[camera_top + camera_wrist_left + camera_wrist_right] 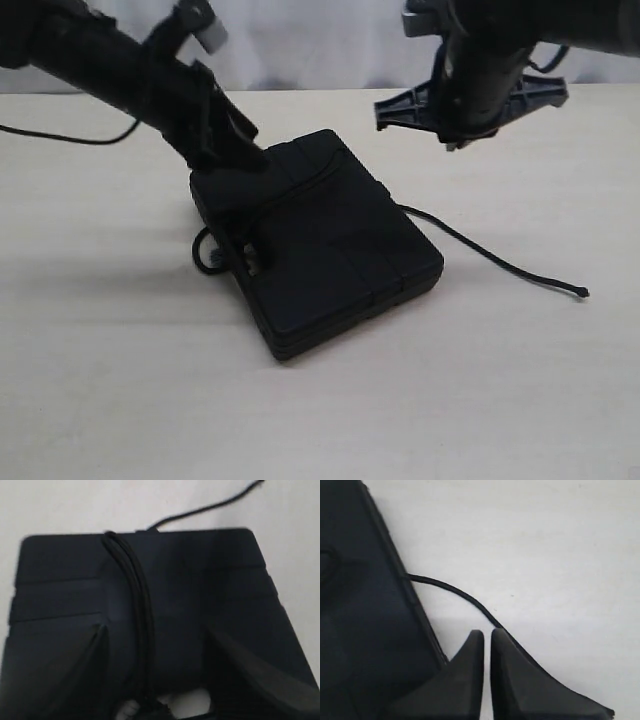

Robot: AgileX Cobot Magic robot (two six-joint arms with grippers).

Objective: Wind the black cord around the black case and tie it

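Lying flat and skewed, the black case (340, 250) points its handle end (228, 248) at the wide-spread left gripper (157, 635); right gripper (486, 636) closed, empty.

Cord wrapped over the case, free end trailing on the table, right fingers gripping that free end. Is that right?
No: the right fingers are shut on nothing, raised above the table. The free end of the black cord lies loose there, as the exterior view shows.

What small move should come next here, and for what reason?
Probably open the right gripper, which is shut, and lower it onto the loose tail of the black cord. That tail lies free on the table beside the black case, the wrap already crosses its top, and the left gripper has open jaws.
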